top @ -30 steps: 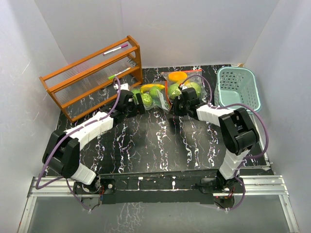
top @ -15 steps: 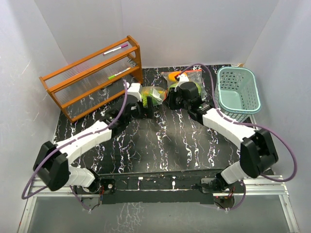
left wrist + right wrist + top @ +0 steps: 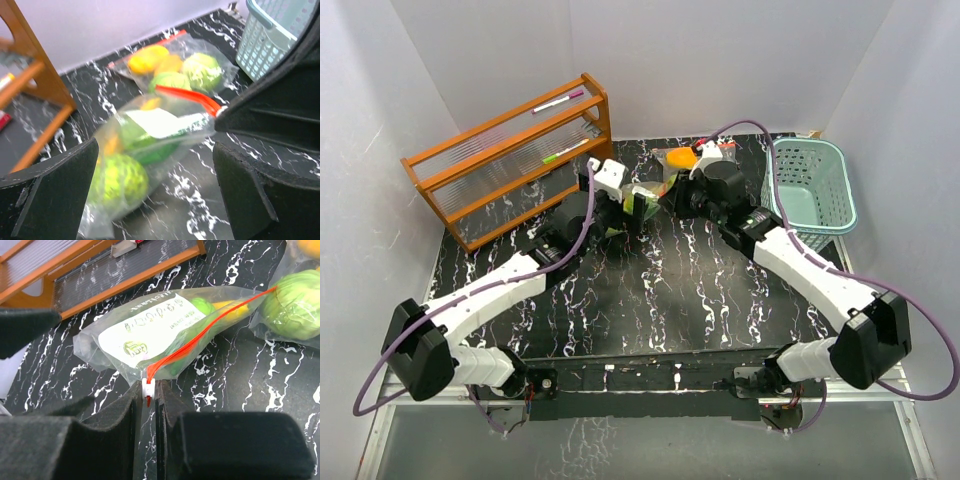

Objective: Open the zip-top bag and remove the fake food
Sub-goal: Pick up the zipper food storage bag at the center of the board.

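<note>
A clear zip-top bag (image 3: 150, 335) with a white label and a red zip strip holds green and yellow fake food (image 3: 117, 180). My right gripper (image 3: 149, 390) is shut on the bag's white slider (image 3: 149, 388) at one end of the zip. In the top view that gripper (image 3: 665, 196) sits just right of the bag (image 3: 644, 196). My left gripper (image 3: 155, 155) is open wide, its fingers on either side of the bag's near end without touching it. From above, the left gripper (image 3: 623, 208) is at the bag's left.
A second zip bag (image 3: 175, 65) with a cabbage-like ball and orange pieces lies just behind. The pale-teal basket (image 3: 810, 185) stands at the back right, and an orange wooden rack (image 3: 510, 160) stands at the back left.
Both arms have stretched toward the back and their wrists have risen above the bag. The right gripper has stayed shut at the zip end. The left jaws have stayed wide.
</note>
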Tool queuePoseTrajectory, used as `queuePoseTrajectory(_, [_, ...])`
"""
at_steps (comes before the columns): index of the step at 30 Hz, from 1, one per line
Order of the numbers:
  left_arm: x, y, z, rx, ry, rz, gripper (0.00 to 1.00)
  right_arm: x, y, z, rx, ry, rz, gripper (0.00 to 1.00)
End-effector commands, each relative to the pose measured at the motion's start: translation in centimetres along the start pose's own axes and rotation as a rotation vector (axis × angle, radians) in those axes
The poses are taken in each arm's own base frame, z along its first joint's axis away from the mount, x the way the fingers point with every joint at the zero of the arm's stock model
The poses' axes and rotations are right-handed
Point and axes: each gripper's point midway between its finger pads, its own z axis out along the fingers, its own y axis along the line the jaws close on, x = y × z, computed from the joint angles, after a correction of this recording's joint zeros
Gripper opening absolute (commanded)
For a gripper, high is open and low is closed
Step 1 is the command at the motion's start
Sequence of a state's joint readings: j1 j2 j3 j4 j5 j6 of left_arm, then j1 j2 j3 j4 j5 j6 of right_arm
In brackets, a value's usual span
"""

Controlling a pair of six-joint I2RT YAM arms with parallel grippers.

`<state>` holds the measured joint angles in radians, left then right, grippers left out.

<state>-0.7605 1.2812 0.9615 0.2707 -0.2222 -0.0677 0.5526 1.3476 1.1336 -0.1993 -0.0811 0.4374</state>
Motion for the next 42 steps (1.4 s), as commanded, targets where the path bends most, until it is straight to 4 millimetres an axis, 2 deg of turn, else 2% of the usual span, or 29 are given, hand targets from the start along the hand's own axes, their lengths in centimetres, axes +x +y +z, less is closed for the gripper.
queuePoseTrajectory(1, [-3.4, 0.6, 0.8, -0.009, -0.164, 0.156, 0.97, -4.7, 2.5, -2.4, -0.061, -0.14, 0.019, 0.13])
queuePoseTrajectory(6, [-2.2, -3.0, 1.9, 0.191, -0.125, 0.213, 0.97, -5.1, 2.8, -2.4, -0.064, -0.132, 0.019, 0.13])
queuePoseTrajectory(9, [-0.7, -3.8, 2.8, 0.229, -0.087, 0.224, 0.97, -5.8, 3.3, -2.5, -0.078, -0.147, 0.019, 0.13])
queuePoseTrajectory(12, [-0.2, -4.2, 3.8, 0.247, -0.073, 0.247, 0.92, -6.1, 4.0, -2.7, -0.111, -0.144, 0.025, 0.13])
queuePoseTrajectory(17, [-0.1, -4.7, 5.4, 0.267, -0.063, 0.28, 0.62, -5.6, 4.2, -3.1, -0.123, -0.133, 0.036, 0.13])
queuePoseTrajectory(22, [-1.4, -5.6, 4.6, 0.316, -0.104, 0.267, 0.12, -4.7, 2.9, -3.0, -0.068, -0.121, 0.04, 0.14])
queuePoseTrajectory(23, [-1.6, -5.8, 4.4, 0.327, -0.109, 0.258, 0.03, -4.7, 2.7, -2.9, -0.061, -0.127, 0.039, 0.18])
queuePoseTrajectory(24, [-1.8, -5.7, 4.2, 0.325, -0.112, 0.244, 0.0, -4.7, 2.6, -2.9, -0.058, -0.134, 0.034, 0.24])
queuePoseTrajectory(27, [-2.8, -4.8, 3.5, 0.288, -0.134, 0.193, 0.0, -5.5, 2.6, -3.1, -0.057, -0.162, 0.001, 0.4])
queuePoseTrajectory(30, [-3.6, -3.0, 2.5, 0.234, -0.163, 0.136, 0.0, -6.7, 2.7, -3.5, -0.055, -0.186, -0.057, 0.49])
queuePoseTrajectory(31, [-3.6, -2.5, 2.5, 0.225, -0.158, 0.117, 0.0, -7.2, 2.6, -3.8, -0.053, -0.199, -0.076, 0.5])
queuePoseTrajectory(33, [-4.7, -1.5, 1.7, 0.24, -0.174, 0.073, 0.0, -8.2, 2.5, -4.4, -0.054, -0.239, -0.12, 0.51])
queuePoseTrajectory(35, [-5.3, -1.3, 1.0, 0.31, -0.18, 0.017, 0.0, -9.1, 3.8, -5.8, -0.142, -0.298, -0.21, 0.52])
queuePoseTrajectory(38, [-7.1, -0.5, -0.5, 0.384, -0.22, -0.08, 0.0, -8.2, 6.7, -8.4, -0.381, -0.349, -0.385, 0.54])
queuePoseTrajectory(42, [-7.5, -1.6, -1.8, 0.487, -0.183, -0.075, 0.0, -8.2, 7.2, -9.3, -0.446, -0.368, -0.454, 0.55])
